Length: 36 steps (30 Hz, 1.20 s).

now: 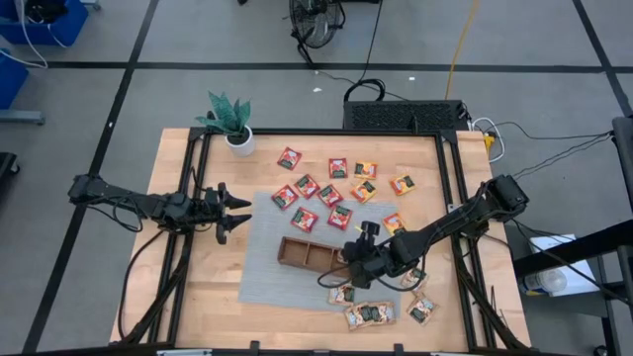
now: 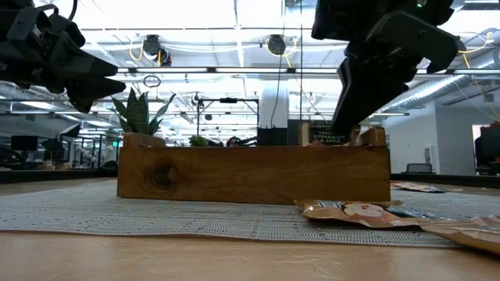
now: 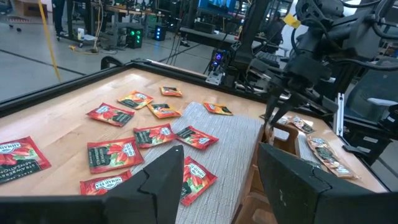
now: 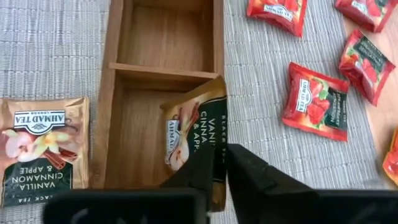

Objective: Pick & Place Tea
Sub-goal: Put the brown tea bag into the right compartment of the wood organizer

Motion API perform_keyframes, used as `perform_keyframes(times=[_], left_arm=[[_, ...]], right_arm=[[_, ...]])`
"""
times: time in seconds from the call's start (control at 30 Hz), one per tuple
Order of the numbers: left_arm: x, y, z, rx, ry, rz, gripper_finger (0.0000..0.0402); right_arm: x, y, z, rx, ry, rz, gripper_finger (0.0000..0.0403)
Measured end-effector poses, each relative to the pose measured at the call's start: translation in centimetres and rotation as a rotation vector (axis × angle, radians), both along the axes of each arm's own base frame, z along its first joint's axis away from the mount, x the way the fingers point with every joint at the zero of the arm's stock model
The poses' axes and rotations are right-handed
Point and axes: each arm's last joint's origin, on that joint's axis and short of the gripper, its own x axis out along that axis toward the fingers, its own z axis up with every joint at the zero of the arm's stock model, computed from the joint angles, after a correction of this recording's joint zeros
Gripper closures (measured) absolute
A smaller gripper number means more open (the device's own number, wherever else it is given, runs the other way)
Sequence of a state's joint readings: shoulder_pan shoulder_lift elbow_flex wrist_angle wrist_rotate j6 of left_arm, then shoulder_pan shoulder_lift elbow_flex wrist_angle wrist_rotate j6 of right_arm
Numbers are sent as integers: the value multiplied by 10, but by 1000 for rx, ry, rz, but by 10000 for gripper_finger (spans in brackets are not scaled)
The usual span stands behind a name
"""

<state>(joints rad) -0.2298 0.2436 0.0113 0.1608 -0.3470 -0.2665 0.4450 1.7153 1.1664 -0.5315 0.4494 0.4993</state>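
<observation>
Right fingers (image 4: 219,168) pinching Ahmad Tea vanilla sachet (image 4: 196,134), over tray (image 4: 118,93)

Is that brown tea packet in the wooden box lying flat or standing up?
Standing tilted: the tea packet leans in the wooden box's end compartment, its upper edge between the right pincer's fingers.

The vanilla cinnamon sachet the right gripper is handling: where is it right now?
The sachet is between the right gripper's fingers, hanging over the wooden tray's end compartment, near the table's middle.
</observation>
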Motion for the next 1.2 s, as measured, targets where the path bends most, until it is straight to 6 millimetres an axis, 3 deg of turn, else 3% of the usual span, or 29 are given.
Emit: perform_keyframes(times=[0.23,0.4,0.5,0.67,1.03,1.2], left_arm=[[0,0,0,0,0,0,197],[0,0,0,0,0,0,197],[0,0,0,0,0,0,197],[0,0,0,0,0,0,197],[0,0,0,1,1,0,197],[0,0,0,0,0,0,197]], right_arm=[[2,-1,7,-66,-49,35,293],[1,-2,23,-83,-128,53,281],[5,2,32,38,-155,133,304],[14,4,30,143,-50,216,392],[30,-6,-6,195,74,209,403],[38,-5,-9,203,159,219,403]])
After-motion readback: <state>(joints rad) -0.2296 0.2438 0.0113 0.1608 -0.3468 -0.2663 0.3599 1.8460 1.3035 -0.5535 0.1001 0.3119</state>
